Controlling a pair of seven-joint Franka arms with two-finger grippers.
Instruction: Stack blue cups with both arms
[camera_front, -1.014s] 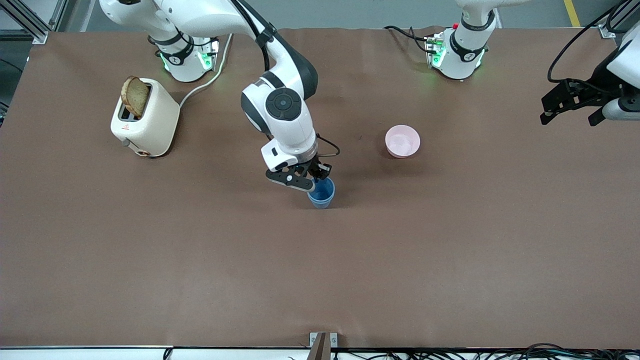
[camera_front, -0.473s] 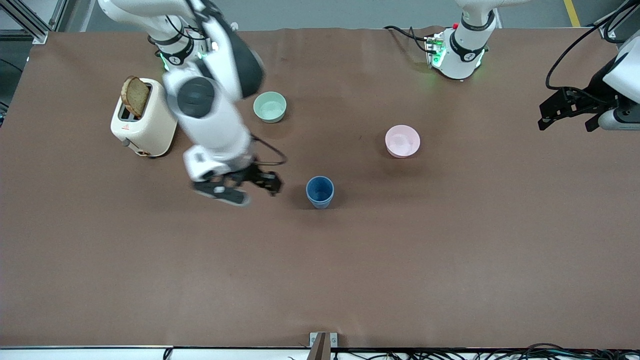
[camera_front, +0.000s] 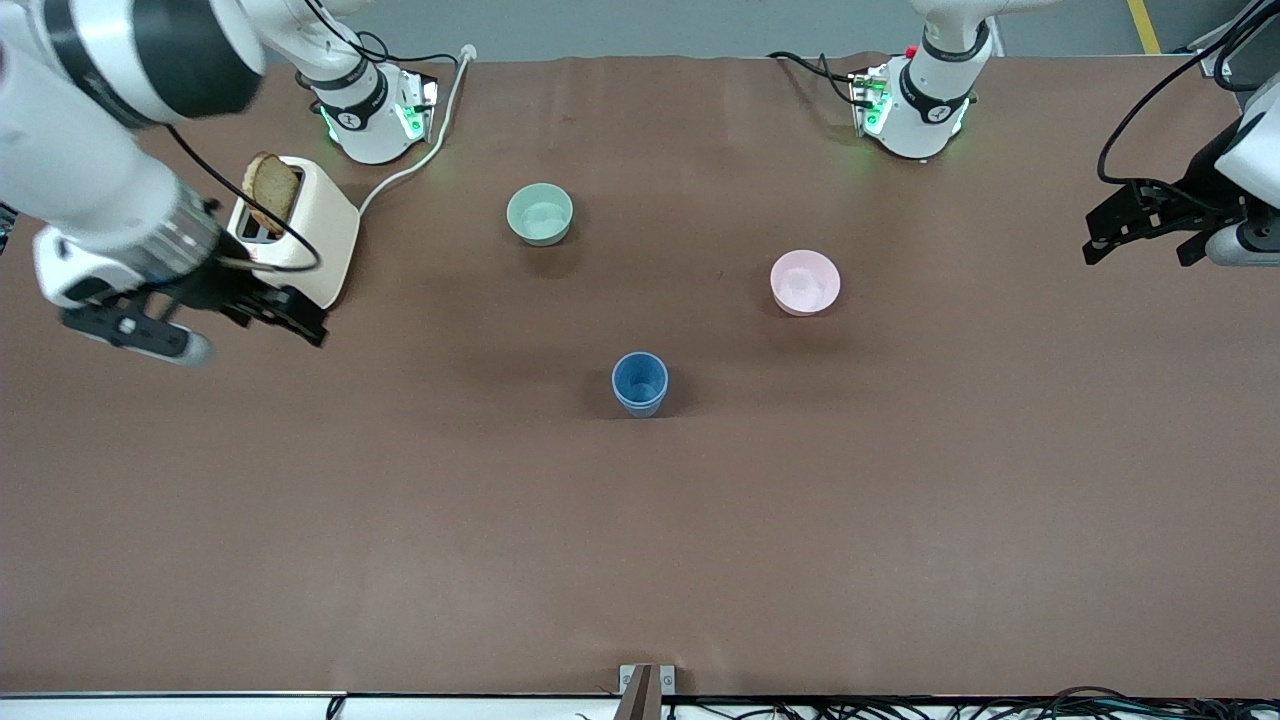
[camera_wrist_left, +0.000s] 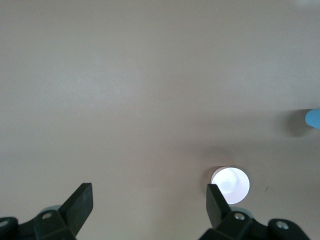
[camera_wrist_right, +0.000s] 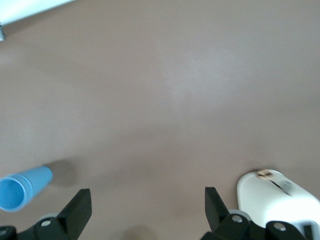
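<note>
The blue cups (camera_front: 640, 383) stand upright in the middle of the table as one stack, with a second rim showing just under the top one. They also show in the right wrist view (camera_wrist_right: 22, 187) and at the edge of the left wrist view (camera_wrist_left: 313, 119). My right gripper (camera_front: 250, 335) is open and empty, up in the air over the table beside the toaster, well away from the cups. Its jaws stand wide apart in the right wrist view (camera_wrist_right: 147, 202). My left gripper (camera_front: 1140, 248) is open and empty and waits over the left arm's end of the table (camera_wrist_left: 147, 200).
A cream toaster (camera_front: 300, 240) with a slice of bread stands at the right arm's end, close to my right gripper. A pale green bowl (camera_front: 540, 213) and a pink bowl (camera_front: 805, 282) sit farther from the front camera than the cups.
My right gripper has let go of the cup stack and swung away toward the toaster, uncovering the green bowl. The cups stay put. The left arm has barely moved.
</note>
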